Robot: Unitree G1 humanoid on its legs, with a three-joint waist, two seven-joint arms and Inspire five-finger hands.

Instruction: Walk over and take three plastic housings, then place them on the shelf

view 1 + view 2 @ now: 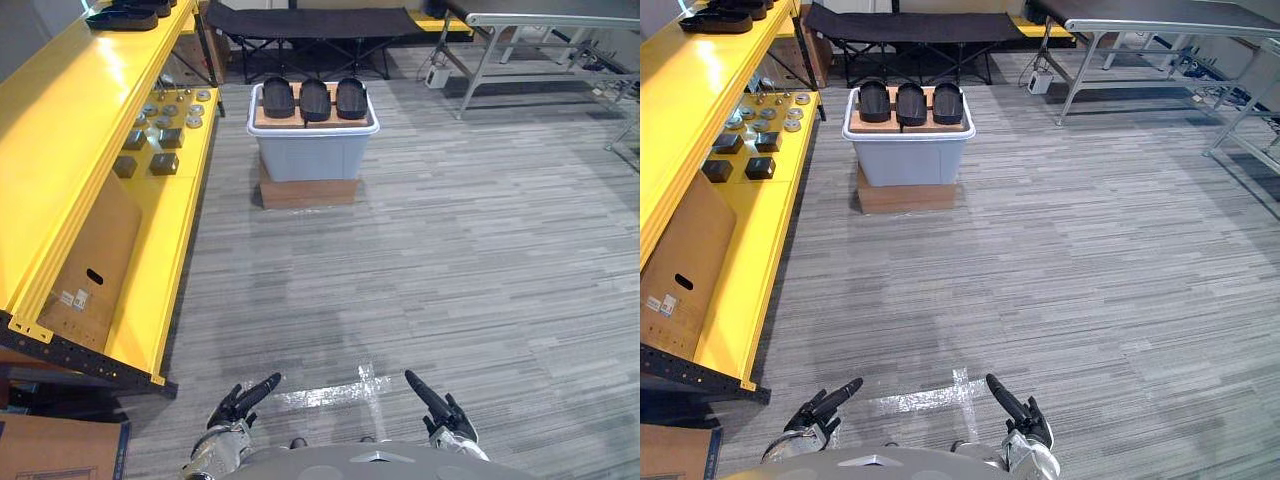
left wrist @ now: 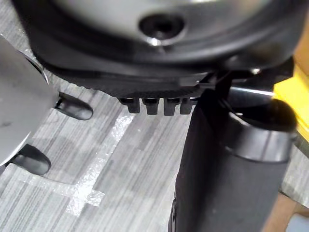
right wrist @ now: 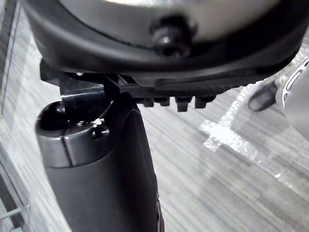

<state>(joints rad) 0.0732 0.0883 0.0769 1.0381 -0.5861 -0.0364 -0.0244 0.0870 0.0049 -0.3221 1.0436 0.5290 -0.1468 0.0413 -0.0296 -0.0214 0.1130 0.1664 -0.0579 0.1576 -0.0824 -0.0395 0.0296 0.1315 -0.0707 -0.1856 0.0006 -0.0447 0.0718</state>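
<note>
Three black plastic housings (image 1: pixel 314 98) lie side by side on a brown board atop a grey-blue bin (image 1: pixel 312 152), far ahead on the floor. The yellow shelf (image 1: pixel 75 150) runs along the left side. My left hand (image 1: pixel 240 403) hangs low at the bottom of the left eye view, fingers straight and holding nothing. Low on the right, my right hand (image 1: pixel 440 405) is open too, with nothing in it. Both hands are far from the housings.
The bin stands on a cardboard box (image 1: pixel 308 190). More black housings (image 1: pixel 125 15) rest on the shelf's top level; metal discs and dark blocks (image 1: pixel 165 120) lie on its lower level. A black cot (image 1: pixel 315 25) and a grey metal table (image 1: pixel 545 25) stand at the back.
</note>
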